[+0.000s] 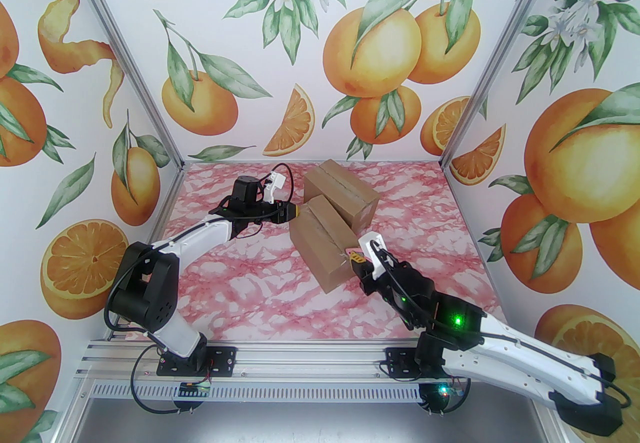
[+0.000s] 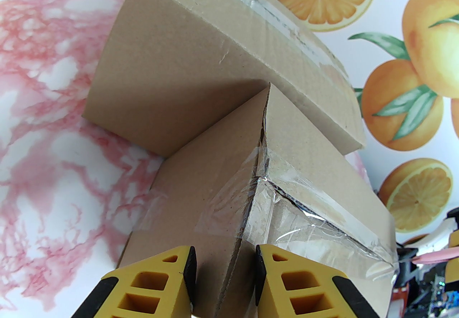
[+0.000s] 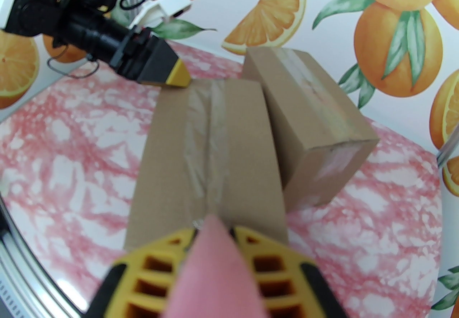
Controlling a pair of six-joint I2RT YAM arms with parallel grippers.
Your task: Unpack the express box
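- Table (image 1: 250, 281): pink marbled top carrying two brown cardboard boxes, which touch along one side near the middle of the far half.
- Far box (image 1: 345, 188): sealed with tape, lying behind and to the right of the other box. Neither gripper is on it.
- Near express box (image 1: 320, 241): sealed, flat on the table. Its long axis runs from far-left to near-right, with one gripper at each end.
- Left gripper (image 1: 296, 212): at the box's far-left end. The yellow fingers (image 2: 186, 273) stand narrowly apart with the box's corner edge in the gap. Cannot tell whether they pinch the cardboard or only brace it.
- Right gripper (image 1: 356, 257): at the near-right end, fingers closed on a pink tool.
- Tape seam (image 3: 208, 151): a clear strip along the middle of the near box's top, following the long axis. It leads straight away from the right fingers toward the left gripper.
- Pink tool (image 3: 215, 266): flat and tapered, probably a tape cutter. Its tip sits at the near end of the seam.
- Judgement: the right arm is the nearer one to cut, drawing along the seam's length while the left steadies the far end. The box is not yet opened.
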